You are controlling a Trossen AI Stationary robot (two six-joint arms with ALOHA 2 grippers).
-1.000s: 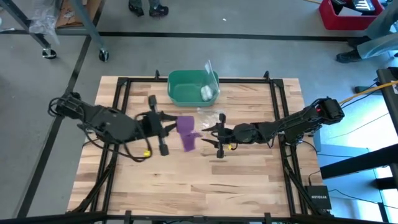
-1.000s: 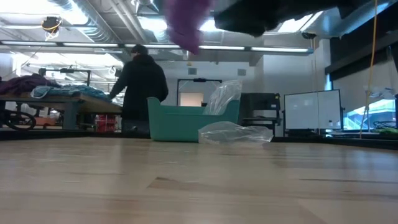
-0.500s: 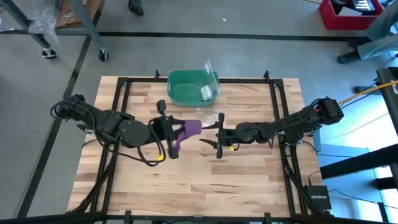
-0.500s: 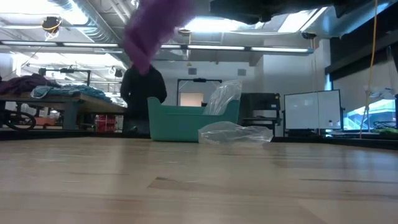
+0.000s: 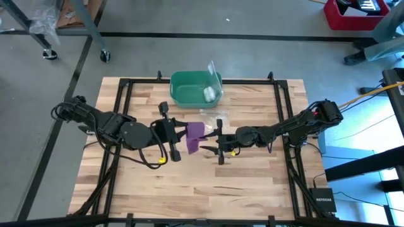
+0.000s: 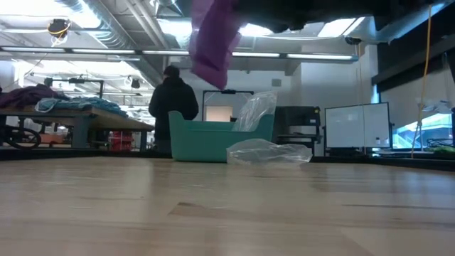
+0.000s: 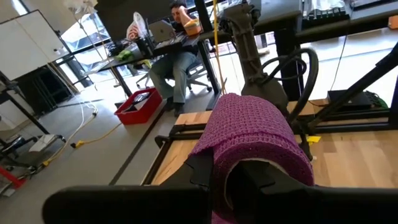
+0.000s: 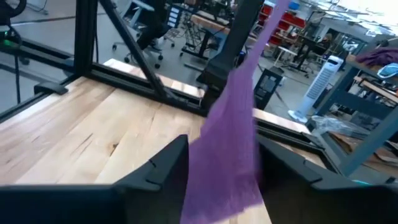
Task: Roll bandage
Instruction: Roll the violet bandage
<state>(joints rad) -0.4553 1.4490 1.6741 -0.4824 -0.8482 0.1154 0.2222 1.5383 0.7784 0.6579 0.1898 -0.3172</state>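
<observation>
High view: left tool [image 5: 178, 133] clamps the bandage [image 5: 194, 135] in the air south of the green bin [image 5: 180, 88]; right tool [image 5: 213, 146], half-open, brackets the tail. Keep tail taut while winding.

Ceiling strip lights [image 6: 92, 51] glare in the low view; the bandage [image 8: 231, 140] smears with motion blur (right wrist view); daylight washes the floor [image 5: 379, 135] bluish overhead.
</observation>
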